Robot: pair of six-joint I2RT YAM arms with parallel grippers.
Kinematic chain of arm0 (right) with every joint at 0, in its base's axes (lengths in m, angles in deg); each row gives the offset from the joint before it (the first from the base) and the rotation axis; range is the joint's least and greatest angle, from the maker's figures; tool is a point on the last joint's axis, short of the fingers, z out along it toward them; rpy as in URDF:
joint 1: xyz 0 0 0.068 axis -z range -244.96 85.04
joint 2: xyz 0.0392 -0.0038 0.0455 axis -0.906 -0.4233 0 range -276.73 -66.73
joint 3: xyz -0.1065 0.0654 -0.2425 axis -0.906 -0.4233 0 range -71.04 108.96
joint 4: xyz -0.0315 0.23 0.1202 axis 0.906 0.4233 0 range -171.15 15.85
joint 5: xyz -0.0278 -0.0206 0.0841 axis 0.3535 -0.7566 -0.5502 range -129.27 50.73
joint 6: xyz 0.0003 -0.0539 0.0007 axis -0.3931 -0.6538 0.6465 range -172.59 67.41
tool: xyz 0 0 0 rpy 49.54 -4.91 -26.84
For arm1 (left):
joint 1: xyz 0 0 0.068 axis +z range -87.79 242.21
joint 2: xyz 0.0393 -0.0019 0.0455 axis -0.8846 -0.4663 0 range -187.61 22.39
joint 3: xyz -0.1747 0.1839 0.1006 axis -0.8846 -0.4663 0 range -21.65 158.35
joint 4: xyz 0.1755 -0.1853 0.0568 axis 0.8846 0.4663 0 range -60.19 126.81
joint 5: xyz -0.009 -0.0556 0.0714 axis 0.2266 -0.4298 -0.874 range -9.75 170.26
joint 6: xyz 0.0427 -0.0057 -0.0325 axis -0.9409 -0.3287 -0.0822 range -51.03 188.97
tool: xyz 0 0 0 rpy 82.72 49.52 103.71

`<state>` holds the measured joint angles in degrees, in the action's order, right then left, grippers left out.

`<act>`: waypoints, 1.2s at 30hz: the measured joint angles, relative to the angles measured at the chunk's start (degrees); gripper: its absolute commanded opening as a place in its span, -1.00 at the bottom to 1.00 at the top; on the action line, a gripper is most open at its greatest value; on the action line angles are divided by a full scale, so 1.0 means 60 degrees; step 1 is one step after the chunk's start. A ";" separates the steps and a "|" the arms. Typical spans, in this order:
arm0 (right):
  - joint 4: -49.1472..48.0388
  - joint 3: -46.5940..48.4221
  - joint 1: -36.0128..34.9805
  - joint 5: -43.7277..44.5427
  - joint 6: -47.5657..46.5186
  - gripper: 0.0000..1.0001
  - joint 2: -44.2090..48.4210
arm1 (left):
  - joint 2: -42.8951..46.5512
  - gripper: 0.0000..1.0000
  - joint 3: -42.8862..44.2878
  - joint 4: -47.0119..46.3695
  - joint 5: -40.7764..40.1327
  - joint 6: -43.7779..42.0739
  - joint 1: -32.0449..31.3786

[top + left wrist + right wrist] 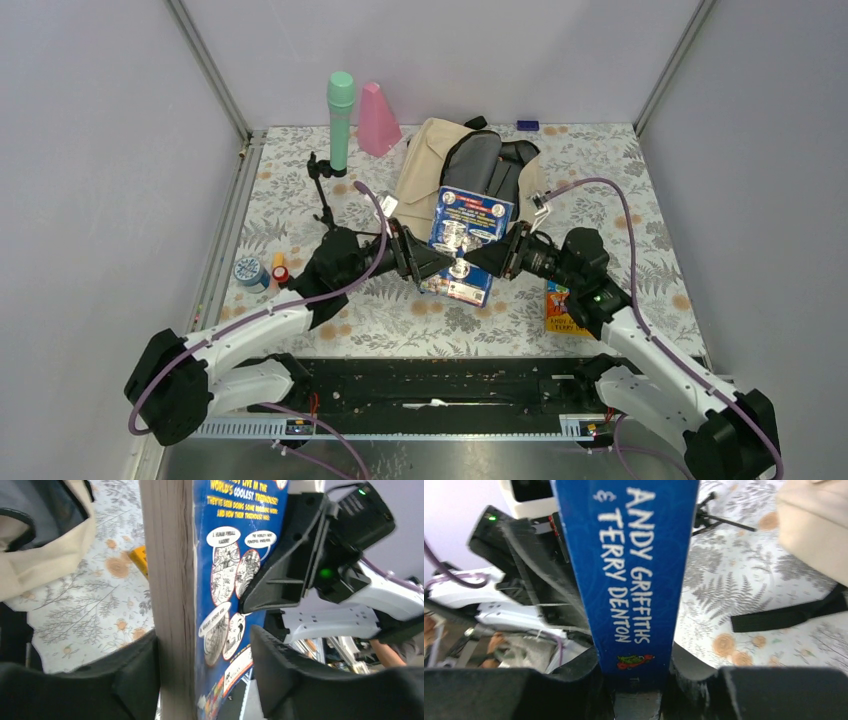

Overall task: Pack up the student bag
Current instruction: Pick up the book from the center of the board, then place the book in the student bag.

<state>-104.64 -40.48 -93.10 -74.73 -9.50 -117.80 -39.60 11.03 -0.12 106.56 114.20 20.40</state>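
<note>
Your right gripper (pixel 636 675) is clamped on the spine of the blue book (pixel 470 215), frame centre. Left gripper (pixel 205 667) straddles its page edge, can't tell if gripping. Hold firm with one, then tip it into the student bag (pixel 425 165), upper centre just behind.

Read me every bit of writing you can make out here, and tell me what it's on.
"ANDY GRIFFITHS & TERRY DENTON": spine of the blue book.
"WORLD'S COOLEST TREEHOUSE!": its back cover.
Speech bubbles on that cover: too small to read.
Lettering on the yellow book: too blurred.
</note>
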 measured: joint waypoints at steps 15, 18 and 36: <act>0.4186 0.1268 0.4025 0.2969 -0.0816 -1.00 -0.0455 | -0.2907 0.97 0.4302 0.3672 -0.2892 -0.2881 0.0022; 0.4317 0.1588 0.4251 0.3373 -0.0896 -1.00 -0.0452 | -0.3942 0.97 0.4987 0.4054 -0.3319 -0.2885 0.0018; 0.5479 0.1647 0.4346 0.3716 -0.1151 -1.00 0.0248 | -0.7650 0.50 0.6830 0.4364 -0.5482 -0.1016 0.0044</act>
<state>-71.77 -30.60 -67.02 -52.44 -16.41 -116.31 -85.50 52.02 26.06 73.67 108.11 20.67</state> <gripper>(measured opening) 0.342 0.920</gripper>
